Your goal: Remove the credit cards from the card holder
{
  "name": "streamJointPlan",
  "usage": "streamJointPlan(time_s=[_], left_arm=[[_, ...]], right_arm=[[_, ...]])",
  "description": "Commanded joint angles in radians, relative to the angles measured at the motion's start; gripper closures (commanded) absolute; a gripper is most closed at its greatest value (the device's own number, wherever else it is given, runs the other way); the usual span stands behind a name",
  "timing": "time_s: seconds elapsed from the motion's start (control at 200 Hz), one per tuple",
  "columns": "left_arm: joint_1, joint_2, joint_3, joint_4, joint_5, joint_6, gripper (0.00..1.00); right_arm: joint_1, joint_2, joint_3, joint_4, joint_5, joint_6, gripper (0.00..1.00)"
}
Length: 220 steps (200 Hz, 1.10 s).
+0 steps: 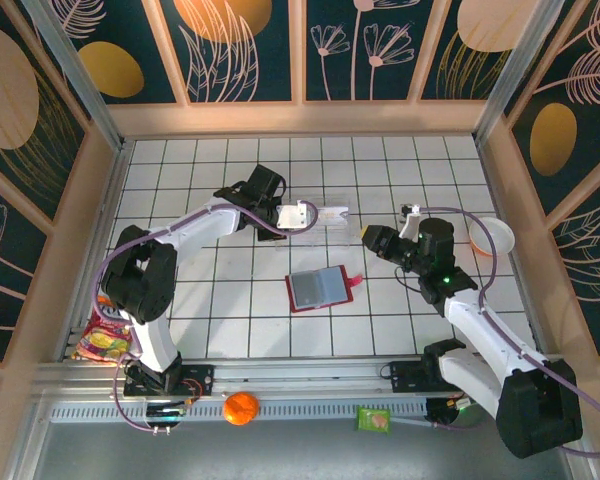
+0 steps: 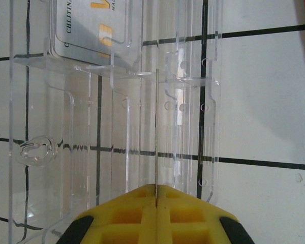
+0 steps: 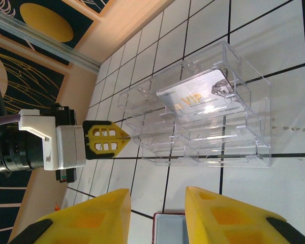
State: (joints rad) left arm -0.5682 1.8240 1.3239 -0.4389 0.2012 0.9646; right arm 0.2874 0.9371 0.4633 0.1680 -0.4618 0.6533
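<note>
Silvery credit cards sit inside the clear tray (image 1: 325,215), toward the end away from the left gripper (image 3: 123,136), which is pinched tight on a thin card over the opposite end. The red card holder (image 1: 320,288) lies open just on the near side of the tray. The right gripper (image 3: 157,198) hangs off the tray's right end, fingers apart and empty

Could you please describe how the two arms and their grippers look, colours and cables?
The left arm and right arm have white links and black joint housings, each with a purple cable along it. The left gripper and right gripper have yellow, grid-ribbed fingers with black bases. A green light shows on the right arm.
</note>
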Motion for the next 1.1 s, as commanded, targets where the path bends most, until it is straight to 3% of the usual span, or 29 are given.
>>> streamJointPlan(time_s=[0.0,0.39,0.565,0.931,1.096], left_arm=[[0.009,0.018,-0.003,0.019,0.018,0.019,1.0],[0.008,0.014,-0.018,0.075,-0.021,-0.012,1.0],[0.008,0.001,-0.025,0.111,-0.034,-0.036,0.8],[0.009,-0.038,-0.042,0.269,-0.1,-0.121,0.81],[0.008,-0.104,-0.041,0.398,-0.099,-0.234,0.73]], right_arm=[[-0.007,0.012,0.031,0.024,0.003,0.001,0.66],[-0.007,0.017,0.023,0.033,-0.001,0.001,0.66],[-0.007,0.016,0.015,0.042,-0.003,0.006,0.65],[-0.007,0.007,0.01,0.043,-0.006,0.009,0.63],[-0.003,0.007,0.015,0.038,-0.01,-0.001,0.59]])
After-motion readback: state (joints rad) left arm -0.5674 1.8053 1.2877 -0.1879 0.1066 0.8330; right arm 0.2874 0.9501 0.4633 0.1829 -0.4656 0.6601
